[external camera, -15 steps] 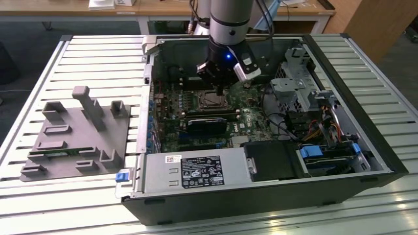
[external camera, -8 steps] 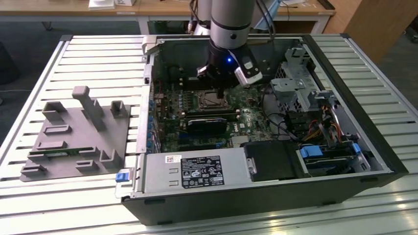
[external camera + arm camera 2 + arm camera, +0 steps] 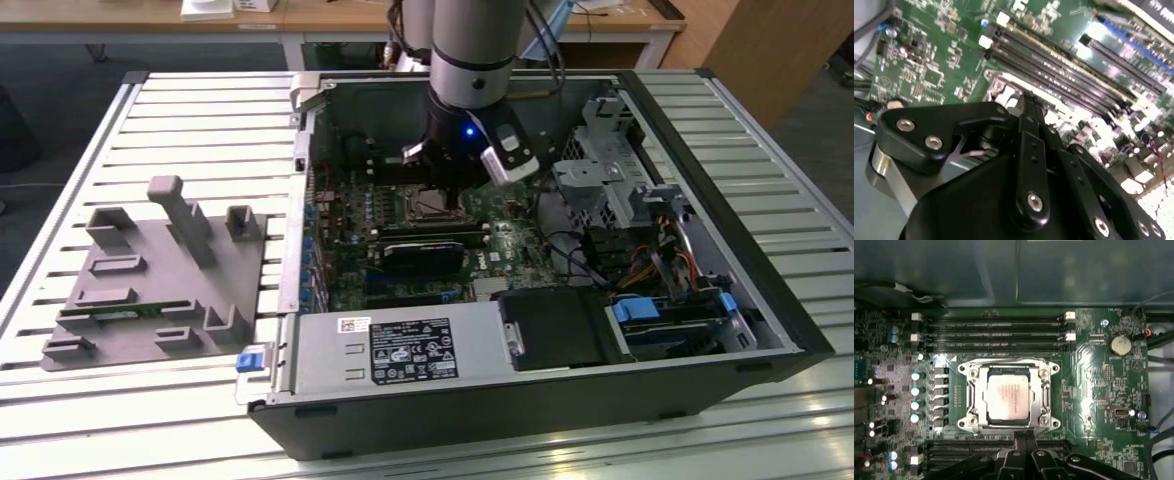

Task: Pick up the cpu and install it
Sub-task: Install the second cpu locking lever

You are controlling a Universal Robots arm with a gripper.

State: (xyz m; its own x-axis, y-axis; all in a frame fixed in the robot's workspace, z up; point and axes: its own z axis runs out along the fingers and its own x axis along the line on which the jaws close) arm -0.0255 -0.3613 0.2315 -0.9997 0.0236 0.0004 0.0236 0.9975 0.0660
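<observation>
In the first wrist view the cpu [image 3: 1008,399], a flat square chip with a silvery top, lies inside the metal socket frame [image 3: 970,374] on the green motherboard [image 3: 1099,385]. My gripper [image 3: 1025,436] hangs just beside the socket's edge, apart from the chip, fingers pressed together with nothing between them. The second wrist view has the same shut gripper [image 3: 1028,98] pointing down at the socket's silver frame [image 3: 999,82]. In the exterior view the arm's wrist [image 3: 467,140] stands over the socket [image 3: 434,206] inside the open computer case [image 3: 774,300].
Memory slots [image 3: 994,332] run along both sides of the socket. A black heatsink block [image 3: 420,255], a power supply [image 3: 400,352], a drive cage [image 3: 601,180] and cables [image 3: 641,270] crowd the case. A grey fixture tray [image 3: 147,270] lies on the slatted table at the exterior view's left.
</observation>
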